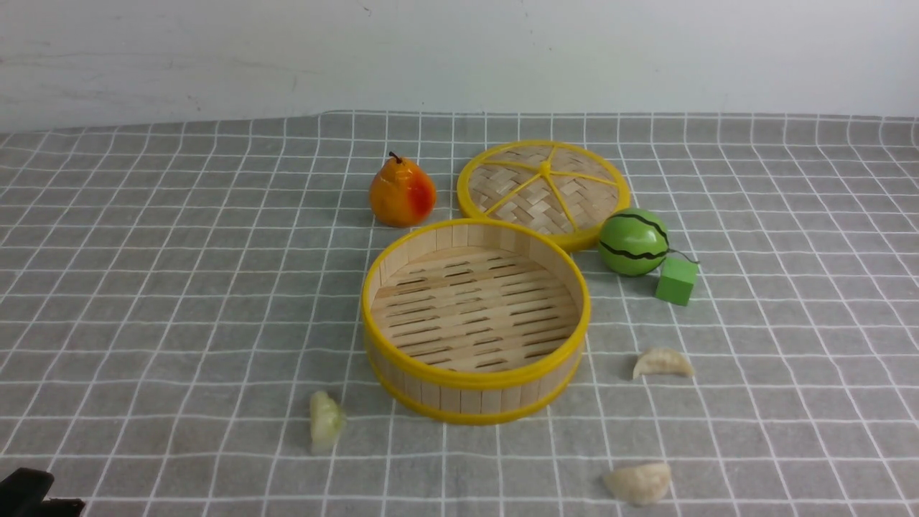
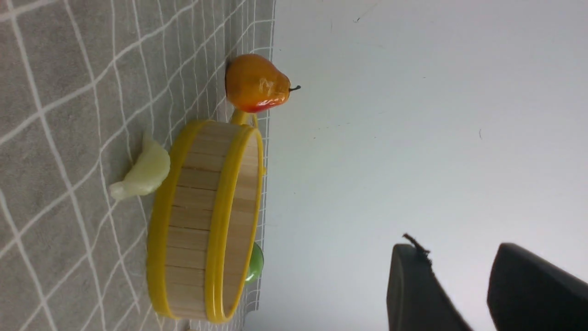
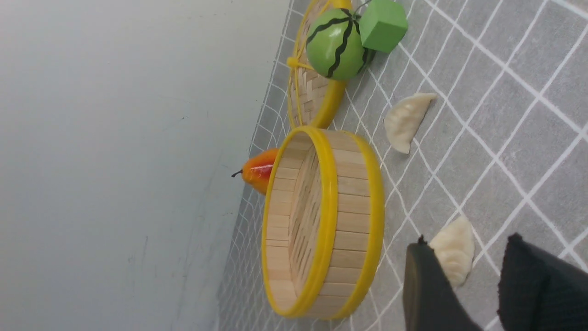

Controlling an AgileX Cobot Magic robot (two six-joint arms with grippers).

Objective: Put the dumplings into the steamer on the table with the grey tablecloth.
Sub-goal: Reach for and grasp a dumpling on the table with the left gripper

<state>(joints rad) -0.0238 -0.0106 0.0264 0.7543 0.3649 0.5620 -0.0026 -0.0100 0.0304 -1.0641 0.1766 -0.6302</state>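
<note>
Front view shows all three dumplings out on the grey tablecloth, none yet in the steamer, which stands empty mid-table. The greenish dumpling lies just off the steamer's near-left wall, its long axis running away from the robot. The far cream dumpling sits to the steamer's right, and the near cream dumpling lies closer to the robot on that same side, its long axis running across the view. In the right wrist view, the right gripper has its jaws apart and empty. The near cream dumpling shows just beyond its fingertips, roughly in line with the gap, so this arm looks best placed to take it. The left gripper is likewise parted with nothing between its fingers. The greenish dumpling lies forward of it and well off the line of its jaws, close against the steamer wall. The likely next move is a reach by the left arm to the greenish dumpling, with the jaws closing across the dumpling's narrow width.
</note>
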